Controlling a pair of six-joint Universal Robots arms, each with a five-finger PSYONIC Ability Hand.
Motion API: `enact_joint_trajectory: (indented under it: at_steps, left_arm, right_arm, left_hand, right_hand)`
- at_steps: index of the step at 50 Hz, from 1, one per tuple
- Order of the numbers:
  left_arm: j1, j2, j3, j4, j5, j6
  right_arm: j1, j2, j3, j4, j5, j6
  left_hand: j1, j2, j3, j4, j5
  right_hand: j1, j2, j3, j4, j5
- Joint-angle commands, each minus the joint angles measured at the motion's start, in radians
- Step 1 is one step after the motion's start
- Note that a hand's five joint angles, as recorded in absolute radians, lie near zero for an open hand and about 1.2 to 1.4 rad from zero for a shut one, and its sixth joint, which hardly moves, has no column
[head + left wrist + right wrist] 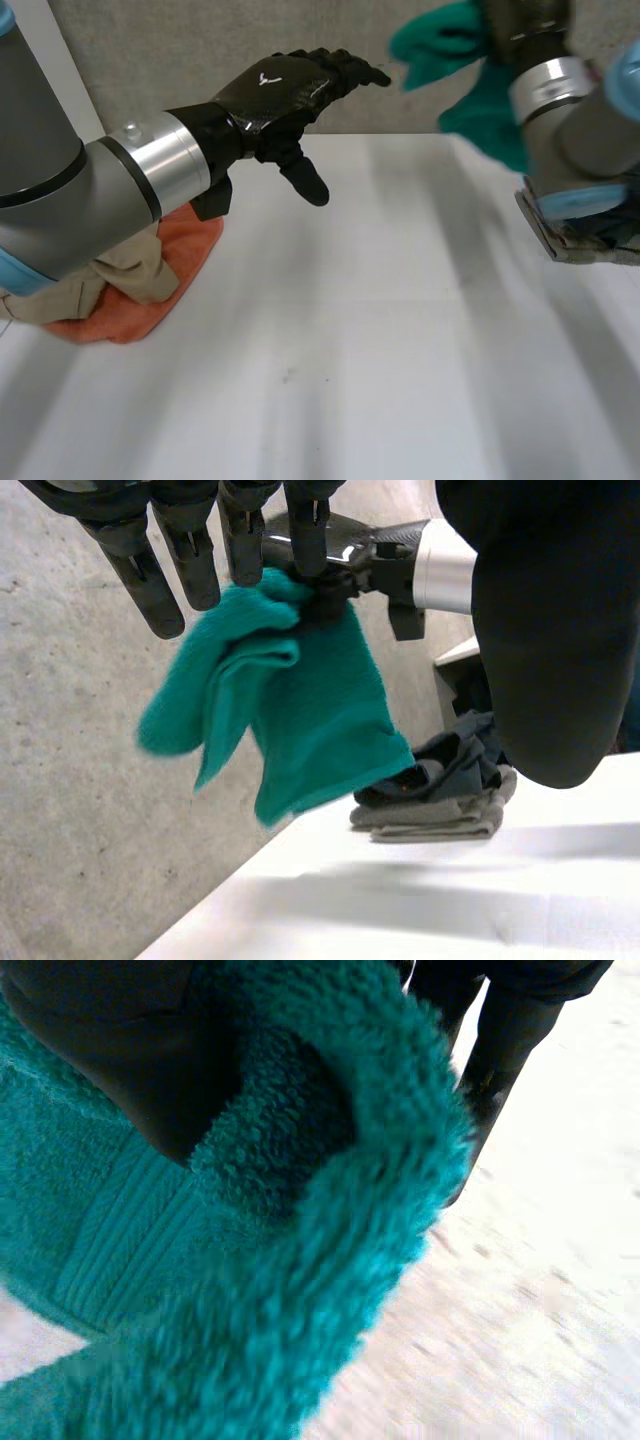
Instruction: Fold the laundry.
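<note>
A teal towel (455,60) hangs in the air over the table's far right part, bunched in my right hand (528,22). In the left wrist view that right hand (335,565) pinches the teal towel (310,710) at its top, and the rest drapes down in loose folds. The right wrist view has the towel (300,1260) pressed against the right hand (130,1050), whose fingers curl into it. My left hand (285,90) is raised above the table's far middle, open with fingers stretched toward the towel, a short way from it. Its fingers (180,550) hold nothing.
An orange towel (180,275) with a beige cloth (130,270) on it lies at the table's left, under my left arm. A stack of grey and dark clothes (440,800) sits at the right edge (585,235). The white table (350,350) spreads bare in front.
</note>
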Motion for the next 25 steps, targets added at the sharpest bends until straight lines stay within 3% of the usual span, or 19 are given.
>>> enact_joint_trajectory:
  at_steps: [1,8,11,21,22,23,25]
  left_arm:
    - [-0.004,-0.002,-0.011,0.027,0.001,-0.050]
    - [-0.011,-0.017,-0.025,0.031,0.001,-0.052]
    - [-0.017,-0.026,-0.025,0.032,0.001,-0.052]
    - [-0.034,-0.060,-0.022,0.032,-0.001,-0.050]
    - [-0.036,-0.060,-0.022,0.032,-0.001,-0.050]
    - [-0.034,-0.059,-0.021,0.032,-0.001,-0.050]
    - [-0.036,-0.056,-0.019,0.034,-0.001,-0.050]
  right_arm:
    - [-0.215,0.015,0.023,0.015,-0.010,0.055]
    - [-0.405,0.155,0.067,0.003,-0.045,0.052]
    - [-0.459,0.239,0.077,0.003,-0.103,0.030]
    - [-0.494,0.299,0.162,0.015,-0.251,-0.128]
    - [-0.493,0.294,0.170,0.013,-0.251,-0.131]
    - [-0.493,0.278,0.182,0.012,-0.246,-0.134]
    - [-0.493,0.255,0.198,0.010,-0.240,-0.135]
  left_hand:
    - [-0.009,-0.016,-0.024,-0.014,-0.031]
    - [-0.009,-0.016,-0.024,-0.014,-0.031]
    - [-0.009,-0.016,-0.024,-0.014,-0.031]
    - [-0.003,-0.011,-0.018,-0.008,-0.025]
    - [-0.003,-0.011,-0.018,-0.008,-0.025]
    - [-0.003,-0.011,-0.018,-0.008,-0.025]
    - [-0.003,-0.011,-0.018,-0.008,-0.025]
  right_hand:
    - [0.339,0.232,0.222,0.200,0.271]
    - [0.339,0.232,0.222,0.200,0.271]
    - [0.339,0.232,0.222,0.200,0.271]
    - [0.339,0.232,0.222,0.200,0.271]
    - [0.058,-0.048,-0.059,-0.081,-0.010]
    - [-0.781,-0.888,-0.899,-0.921,-0.850]
    - [-0.882,-0.989,-1.000,-1.022,-0.951]
